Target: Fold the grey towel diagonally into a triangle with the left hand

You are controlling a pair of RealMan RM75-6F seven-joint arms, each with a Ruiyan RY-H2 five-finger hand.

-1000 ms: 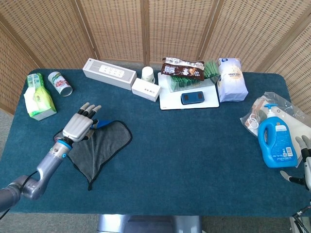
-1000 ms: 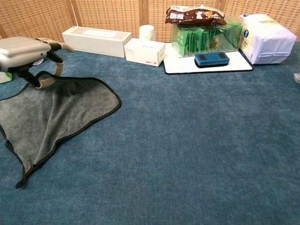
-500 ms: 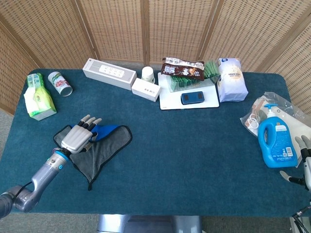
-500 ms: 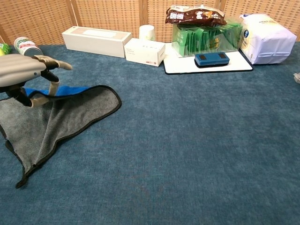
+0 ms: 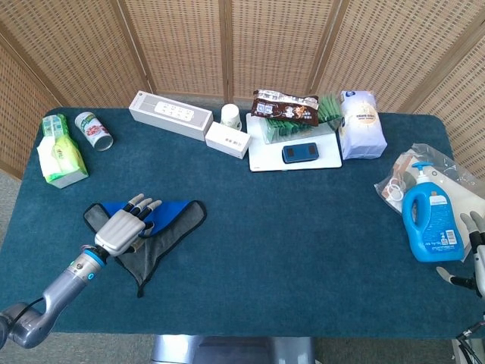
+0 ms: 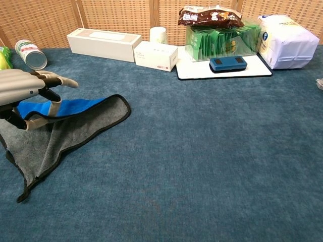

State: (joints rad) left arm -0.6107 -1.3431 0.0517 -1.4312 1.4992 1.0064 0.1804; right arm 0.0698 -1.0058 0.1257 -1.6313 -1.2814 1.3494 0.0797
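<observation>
- The table [image 5: 303, 250], covered in dark blue cloth, is filling both views; its near half to the right of the towel is lying as one open stretch, with the front edge running just below the towel's lowest tip in the head view.
- The folding screen [image 5: 265, 45] of woven cane is standing behind the table's far edge.
- The grey towel [image 5: 155, 239] is lying near the table's left front corner, partly turned over so that a blue underside is showing along its far edge; its black-trimmed border is curving round on the right and tapering to a point toward the front edge.
- The left hand [image 5: 125, 227] is sitting over the towel's left part, pinching a lifted fold of the cloth between thumb and fingers [image 6: 60, 80], with the other fingers stretched forward.
- The blue detergent bottle [image 5: 430, 224] is standing far to the right of the towel, near the table's right edge.
- The right hand [image 5: 474, 227] is showing only in part, beside the bottle at the right edge; I cannot tell how its fingers are set.
- The white box [image 5: 170, 115] is lying well beyond the towel, along the far edge.
</observation>
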